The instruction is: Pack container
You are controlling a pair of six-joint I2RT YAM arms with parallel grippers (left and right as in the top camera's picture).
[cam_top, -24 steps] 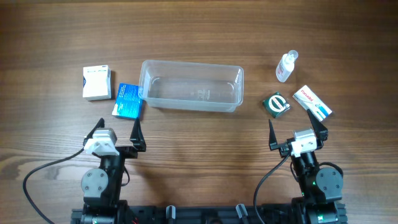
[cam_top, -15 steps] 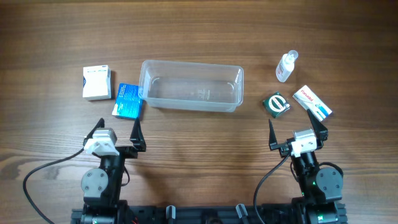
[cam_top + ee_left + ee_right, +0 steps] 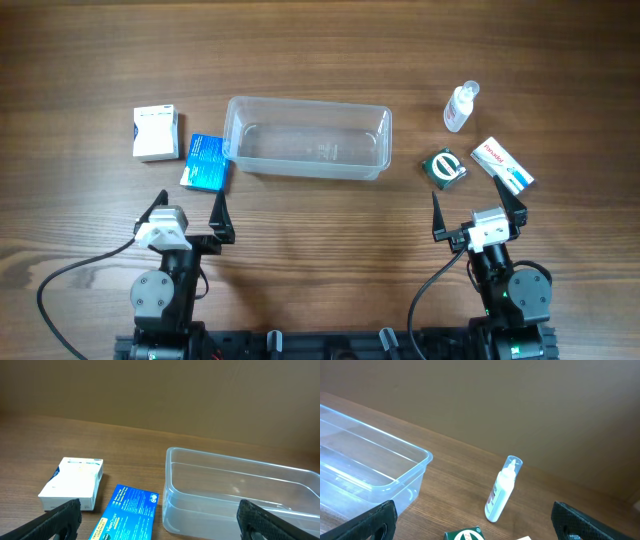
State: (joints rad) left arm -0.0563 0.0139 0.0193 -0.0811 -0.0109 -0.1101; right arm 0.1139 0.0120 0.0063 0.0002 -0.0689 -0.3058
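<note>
Nothing has moved since earlier. I see the left end effector (image 3: 190, 198) and right end effector (image 3: 471, 193) released, with the container (image 3: 305, 101) farther off.

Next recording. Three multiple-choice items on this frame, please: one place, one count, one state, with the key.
1. Where does the flat blue cardboard box lie?
A. inside the clear plastic rectangular container
B. on the wooden table, beside the container's left end
C. clamped in a gripper

2. How many items lie outside the container?
A. three
B. five
C. seven

3. How do the left gripper and right gripper stand?
A. both open, empty
B. left shut on a box
C. both shut

Key:
1 B: it rests on the wood just outside the container's wall.
2 B: the small white box, the blue box, the white clear-capped bottle, the green pack and the white-and-red box.
3 A: each pair of fingers is spread with nothing between.
</note>
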